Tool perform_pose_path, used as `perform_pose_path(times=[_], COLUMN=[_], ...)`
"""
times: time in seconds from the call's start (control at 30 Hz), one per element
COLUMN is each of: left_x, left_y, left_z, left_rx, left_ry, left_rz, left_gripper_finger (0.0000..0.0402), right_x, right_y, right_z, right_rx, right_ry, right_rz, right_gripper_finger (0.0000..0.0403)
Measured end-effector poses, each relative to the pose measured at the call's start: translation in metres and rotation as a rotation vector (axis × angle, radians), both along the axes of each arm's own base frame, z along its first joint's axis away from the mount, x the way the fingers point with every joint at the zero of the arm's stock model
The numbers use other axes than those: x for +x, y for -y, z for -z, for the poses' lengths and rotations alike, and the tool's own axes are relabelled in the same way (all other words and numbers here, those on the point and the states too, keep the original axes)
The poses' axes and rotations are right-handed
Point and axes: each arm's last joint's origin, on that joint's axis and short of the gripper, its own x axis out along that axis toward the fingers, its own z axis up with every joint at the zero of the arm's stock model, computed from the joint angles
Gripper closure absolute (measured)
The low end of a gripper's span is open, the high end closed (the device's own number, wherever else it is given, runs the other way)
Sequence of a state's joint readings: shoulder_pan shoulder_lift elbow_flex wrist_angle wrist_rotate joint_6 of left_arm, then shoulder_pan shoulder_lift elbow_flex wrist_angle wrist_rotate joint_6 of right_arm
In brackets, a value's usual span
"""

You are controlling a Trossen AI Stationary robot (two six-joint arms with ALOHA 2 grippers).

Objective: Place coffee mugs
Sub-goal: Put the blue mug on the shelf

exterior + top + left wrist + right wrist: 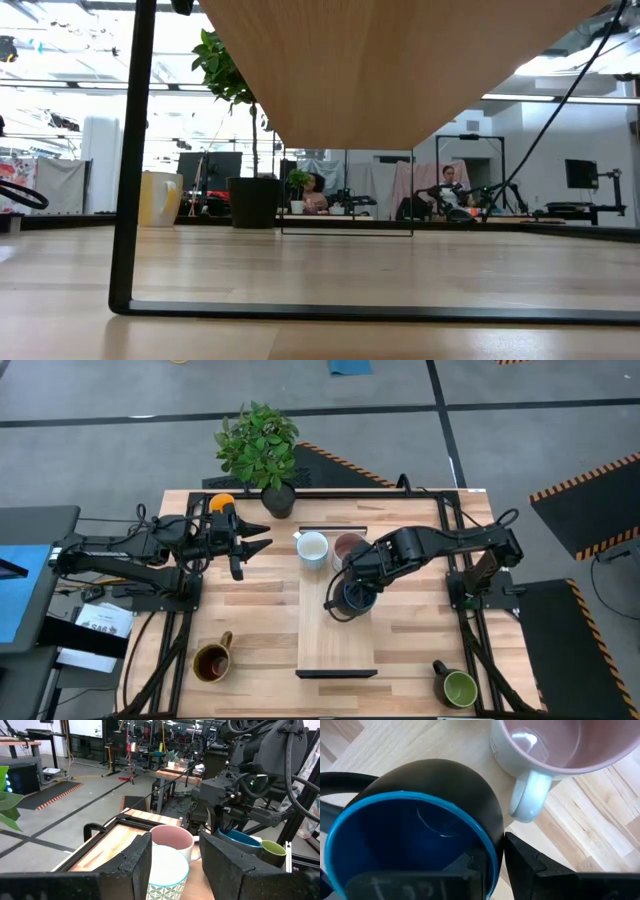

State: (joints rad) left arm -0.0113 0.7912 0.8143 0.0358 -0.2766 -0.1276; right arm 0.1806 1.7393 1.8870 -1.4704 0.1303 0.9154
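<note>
In the high view a dark blue mug [358,596] stands on the light wooden board [338,645], with my right gripper [348,598] shut on it. A pinkish-mauve mug [347,546] and a white, pale-blue patterned mug [312,546] stand side by side at the board's far end. My left gripper [262,543] is open, level with the white mug and to its left, a short gap away. In the left wrist view the white mug [167,870] shows between the two fingers. The orange mug [222,503], brown mug [212,660] and green mug [458,687] rest on the table. My right gripper [492,865] holds the dark blue mug by its rim [492,851], one finger inside the cup and one outside against the dark wall. The fingers come from above, pointing down. The mug is upright beside the pinkish-mauve mug's handle [530,795]; whether its base rests on the board cannot be seen.
A potted plant [262,450] stands at the table's far edge, next to the orange mug. Black handles [336,673] close the board's near and far ends. The near half of the board is bare wood. People sit in the room behind [450,190].
</note>
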Motion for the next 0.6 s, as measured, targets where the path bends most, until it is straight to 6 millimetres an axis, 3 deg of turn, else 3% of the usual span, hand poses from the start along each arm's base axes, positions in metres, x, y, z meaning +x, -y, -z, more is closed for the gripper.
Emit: perform_pose_path(times=[0.43, 0.6], left_x=[0.0, 0.0], left_y=[0.0, 0.0], left_z=[0.0, 0.0], left_rx=[-0.012, -0.012], left_ry=[0.003, 0.003], left_rz=[0.001, 0.001], left_gripper_finger=[0.0253, 0.0253], right_x=[0.001, 0.005], right_y=[0.007, 0.012], right_z=[-0.001, -0.002], right_rx=[0.001, 0.002], right_ry=[0.011, 0.038], right_rz=[0.02, 0.025], right_gripper_finger=[0.0215, 0.0191])
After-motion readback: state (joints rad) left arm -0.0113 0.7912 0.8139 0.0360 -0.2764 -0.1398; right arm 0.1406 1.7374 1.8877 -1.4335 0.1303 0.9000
